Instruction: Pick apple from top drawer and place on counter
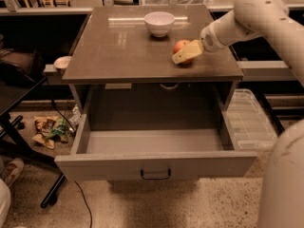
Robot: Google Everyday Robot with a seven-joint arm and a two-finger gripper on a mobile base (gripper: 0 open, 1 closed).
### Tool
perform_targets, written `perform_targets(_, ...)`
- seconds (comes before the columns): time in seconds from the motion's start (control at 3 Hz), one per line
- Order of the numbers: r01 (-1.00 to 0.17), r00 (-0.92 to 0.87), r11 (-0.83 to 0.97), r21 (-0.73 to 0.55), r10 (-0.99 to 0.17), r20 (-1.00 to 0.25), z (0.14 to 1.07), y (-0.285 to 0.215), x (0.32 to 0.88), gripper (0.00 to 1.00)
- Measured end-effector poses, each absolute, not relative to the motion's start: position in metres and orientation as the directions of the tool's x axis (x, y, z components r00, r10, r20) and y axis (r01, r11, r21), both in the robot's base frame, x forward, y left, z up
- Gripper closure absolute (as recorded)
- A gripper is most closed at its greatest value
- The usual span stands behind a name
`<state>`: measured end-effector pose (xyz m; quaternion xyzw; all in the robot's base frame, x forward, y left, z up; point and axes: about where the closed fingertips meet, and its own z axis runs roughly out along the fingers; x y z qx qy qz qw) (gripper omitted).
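The apple [180, 45], red-orange, sits on the counter [118, 51] near its right front part. My gripper [184, 52] comes in from the right on the white arm and is right at the apple, with a yellowish part across the apple's lower front. The top drawer [156, 164] is pulled fully out below the counter. Its inside shows nothing in it, and its black handle [155, 174] is at the centre of the front panel.
A white bowl [159, 23] stands at the back middle of the counter. A clear plastic bin [247, 120] lies on the floor to the right of the drawer. Litter [50, 129] and a black stand's legs [28, 151] are on the floor to the left.
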<state>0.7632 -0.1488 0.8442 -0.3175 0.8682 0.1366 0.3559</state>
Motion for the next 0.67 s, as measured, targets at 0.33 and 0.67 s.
perform_targets(0.33,-0.6,-0.525,0.8,0.017,-0.378,-0.762,0.861,-0.174,0.741,0.0)
perform_targets(0.67,-0.559,-0.502,0.829,0.023,-0.317,-0.804,0.874,-0.199,0.72,0.0)
